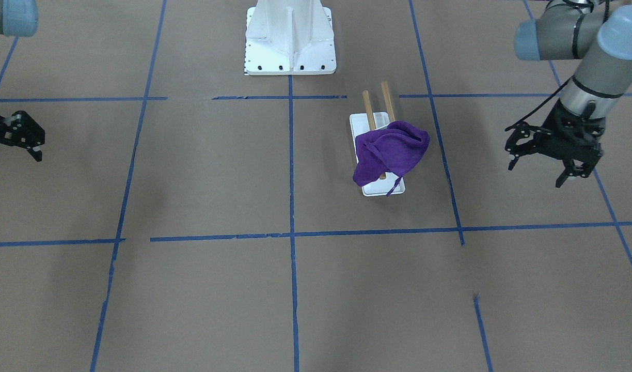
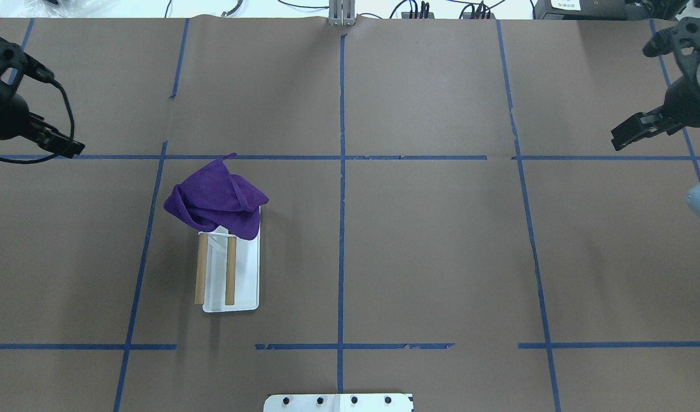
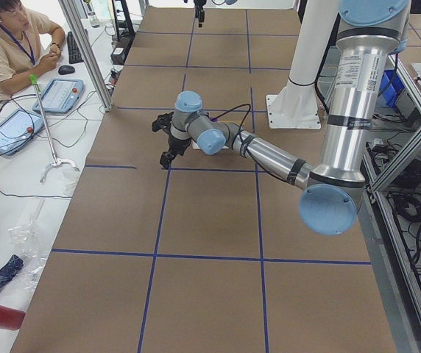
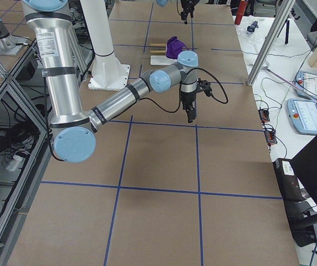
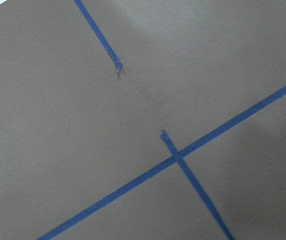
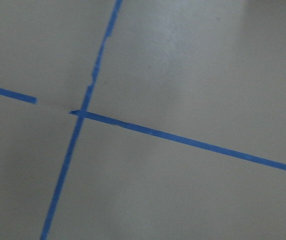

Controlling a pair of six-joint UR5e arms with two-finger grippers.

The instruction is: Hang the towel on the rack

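Towel point(image 1: 393, 152) lies bunched over the two wooden bars of the rack point(image 1: 368, 111), heaped at the bars' end farther from the robot, with its string point(image 1: 396, 186) dangling over the white base. It sits well apart from the left gripper point(image 1: 539, 168), off to that gripper's right and about level with it. That gripper hangs above the table with its fingers spread wide and nothing in them. The right gripper point(image 1: 29, 147) is much farther off on the towel's other side, holding nothing; it is wide open. The hanging looks essentially done. Any tidying would mean pinching one loose edge and drawing the cloth along the bars without tipping the light stand.
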